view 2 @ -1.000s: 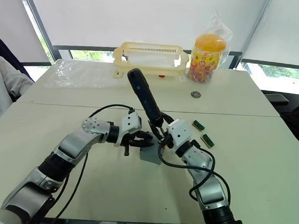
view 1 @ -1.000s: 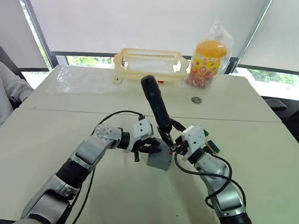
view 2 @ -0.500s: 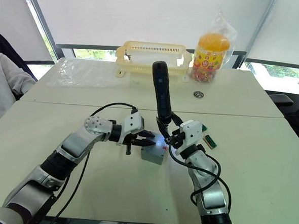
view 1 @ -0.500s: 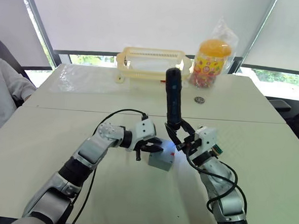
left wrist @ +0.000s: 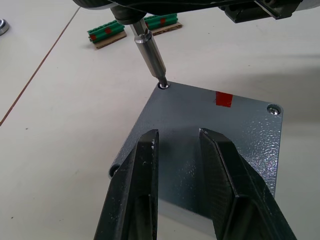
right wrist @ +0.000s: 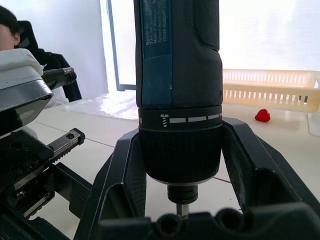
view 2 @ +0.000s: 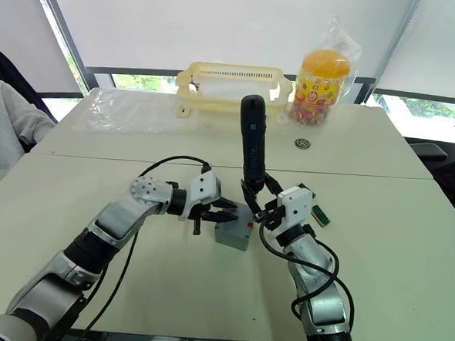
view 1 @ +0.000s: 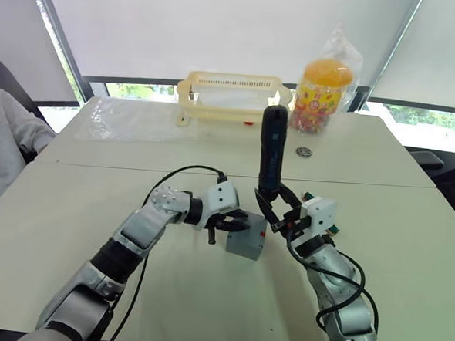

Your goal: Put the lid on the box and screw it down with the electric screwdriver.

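The grey box (view 1: 246, 245) stands mid-table with the lid (left wrist: 210, 120) lying flat on top, a red mark on the lid. My right gripper (view 1: 275, 212) is shut on the electric screwdriver (view 1: 272, 154), which stands nearly upright. Its metal bit (left wrist: 150, 52) rests in the screw hole at one lid corner. My left gripper (left wrist: 177, 135) is open, and its two black fingers (left wrist: 145, 165) hover just over the lid's left side. In the right wrist view the screwdriver (right wrist: 177, 75) sits clamped between the fingers (right wrist: 125, 170).
A yellow basket (view 1: 231, 93), a candy jar (view 1: 319, 91) in a bag and a clear plastic sheet (view 1: 130, 122) sit at the table's far side, with a small metal disc (view 1: 303, 152) nearer. Green bit strips (left wrist: 132, 31) lie beside the box. A person's sleeve (view 1: 5, 141) is at the left.
The right gripper has swung the screwdriver from leaning left to nearly upright, moving right, with the bit on the lid corner. The left gripper has stayed at the box.
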### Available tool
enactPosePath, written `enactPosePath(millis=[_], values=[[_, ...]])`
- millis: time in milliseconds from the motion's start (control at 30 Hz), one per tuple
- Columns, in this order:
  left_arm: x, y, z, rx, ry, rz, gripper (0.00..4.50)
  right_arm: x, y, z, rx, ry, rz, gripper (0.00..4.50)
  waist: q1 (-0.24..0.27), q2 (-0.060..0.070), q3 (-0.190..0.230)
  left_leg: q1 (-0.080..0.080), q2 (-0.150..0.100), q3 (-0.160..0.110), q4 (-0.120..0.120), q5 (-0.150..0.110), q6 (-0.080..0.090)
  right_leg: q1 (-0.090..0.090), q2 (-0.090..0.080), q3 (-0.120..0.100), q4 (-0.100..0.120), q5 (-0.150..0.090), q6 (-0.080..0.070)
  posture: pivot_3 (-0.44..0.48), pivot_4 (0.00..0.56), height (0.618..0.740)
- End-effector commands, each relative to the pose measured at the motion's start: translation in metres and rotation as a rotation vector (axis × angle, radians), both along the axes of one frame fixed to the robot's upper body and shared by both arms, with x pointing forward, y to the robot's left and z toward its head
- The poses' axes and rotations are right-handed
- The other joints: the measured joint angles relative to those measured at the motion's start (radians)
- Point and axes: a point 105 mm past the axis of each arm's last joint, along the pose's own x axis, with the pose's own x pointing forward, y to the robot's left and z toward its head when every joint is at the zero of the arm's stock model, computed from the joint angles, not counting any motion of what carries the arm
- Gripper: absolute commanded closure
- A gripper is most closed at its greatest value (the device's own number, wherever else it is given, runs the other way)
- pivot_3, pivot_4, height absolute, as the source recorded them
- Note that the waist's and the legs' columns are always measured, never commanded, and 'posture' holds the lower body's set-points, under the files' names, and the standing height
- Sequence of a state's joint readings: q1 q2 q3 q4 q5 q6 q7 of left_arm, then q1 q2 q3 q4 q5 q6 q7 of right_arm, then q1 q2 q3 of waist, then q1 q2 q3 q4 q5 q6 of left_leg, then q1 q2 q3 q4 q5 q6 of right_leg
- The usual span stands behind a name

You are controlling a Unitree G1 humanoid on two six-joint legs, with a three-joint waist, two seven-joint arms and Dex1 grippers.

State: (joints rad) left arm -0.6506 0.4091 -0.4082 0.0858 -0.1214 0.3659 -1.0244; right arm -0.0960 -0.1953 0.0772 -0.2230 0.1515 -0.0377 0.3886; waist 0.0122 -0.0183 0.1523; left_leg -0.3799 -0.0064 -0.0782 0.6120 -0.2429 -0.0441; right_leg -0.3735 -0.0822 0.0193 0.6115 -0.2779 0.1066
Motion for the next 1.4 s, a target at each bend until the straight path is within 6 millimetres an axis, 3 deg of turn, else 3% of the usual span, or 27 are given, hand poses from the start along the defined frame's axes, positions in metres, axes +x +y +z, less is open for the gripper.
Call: enactPosePath(millis=[33,900,1400], values=[[-0.005,0.012,-0.043,0.135,0.103,0.037,3.25,-0.001,-0.006,-0.029,-0.025,0.102,-0.028,2.51,0.000,0.000,0.000,0.000,0.000,0.000,0.000,0.000,0.000,0.000,0.000,0.000,0.000,0.000,0.000,0.000,0.150,0.740],[-0.007,0.013,-0.042,0.150,0.088,0.026,3.25,0.000,-0.020,-0.067,0.016,0.214,-0.104,2.51,-0.001,-0.002,-0.004,0.003,0.000,-0.002,-0.001,-0.001,-0.001,0.000,-0.006,0.000,-0.001,-0.002,-0.002,0.000,0.150,0.740],[-0.009,0.013,-0.043,0.154,0.092,0.018,3.25,-0.003,-0.018,-0.068,0.004,0.207,-0.098,2.51,-0.001,0.000,-0.013,0.001,0.000,-0.002,-0.010,-0.001,-0.001,0.001,-0.008,0.000,-0.013,-0.002,-0.004,0.000,0.150,0.740]])
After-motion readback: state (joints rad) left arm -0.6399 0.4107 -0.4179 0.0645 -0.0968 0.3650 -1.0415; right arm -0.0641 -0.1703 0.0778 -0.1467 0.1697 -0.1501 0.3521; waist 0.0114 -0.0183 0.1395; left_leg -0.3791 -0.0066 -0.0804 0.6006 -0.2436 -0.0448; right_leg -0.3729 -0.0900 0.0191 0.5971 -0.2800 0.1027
